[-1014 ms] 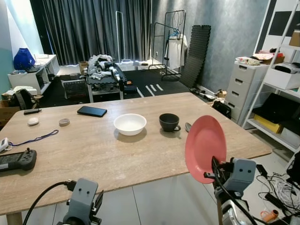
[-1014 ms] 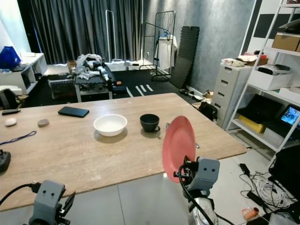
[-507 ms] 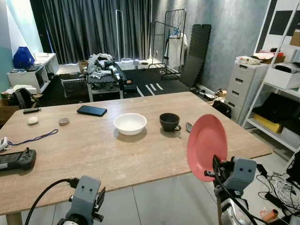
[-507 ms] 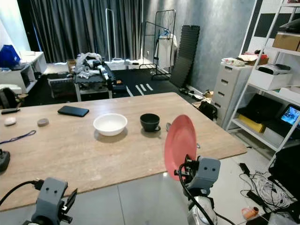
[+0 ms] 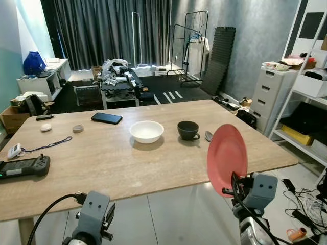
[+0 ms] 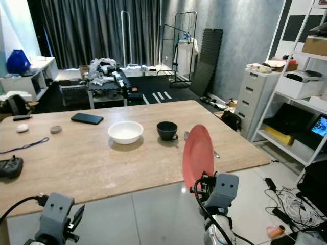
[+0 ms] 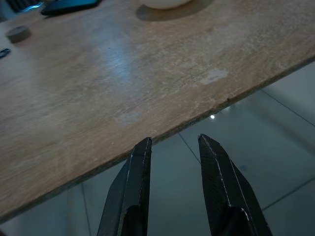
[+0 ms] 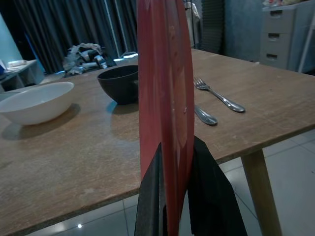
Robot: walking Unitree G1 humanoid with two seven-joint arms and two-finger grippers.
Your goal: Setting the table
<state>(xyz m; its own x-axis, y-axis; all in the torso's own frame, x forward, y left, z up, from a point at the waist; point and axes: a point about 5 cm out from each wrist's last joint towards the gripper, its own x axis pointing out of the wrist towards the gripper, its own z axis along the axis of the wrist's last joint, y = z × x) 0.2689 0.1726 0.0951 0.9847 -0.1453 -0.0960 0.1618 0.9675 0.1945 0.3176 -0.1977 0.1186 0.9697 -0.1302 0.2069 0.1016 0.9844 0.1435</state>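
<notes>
My right gripper (image 5: 231, 190) is shut on the lower rim of a red plate (image 5: 227, 160), held upright on edge before the table's near right edge; the right wrist view has the red plate (image 8: 165, 105) edge-on between the fingers (image 8: 150, 201). On the wooden table (image 5: 102, 163) sit a white bowl (image 5: 146, 131), a dark cup (image 5: 187, 129), a spoon (image 8: 205, 116) and a fork (image 8: 216, 96). My left gripper (image 7: 173, 147) hangs open and empty just below the table's near edge, left of centre.
A phone (image 5: 106, 118), a game controller (image 5: 23, 167), a cord (image 5: 46, 146) and small round items lie at the table's left. White drawers (image 5: 266, 92) and shelving (image 5: 311, 112) stand to the right, cables (image 5: 309, 206) on the floor. A bench with clothes (image 5: 120, 81) is beyond.
The whole view has shifted a little, so the camera has moved: the table sits slightly further off. The plate stays held upright in my right gripper.
</notes>
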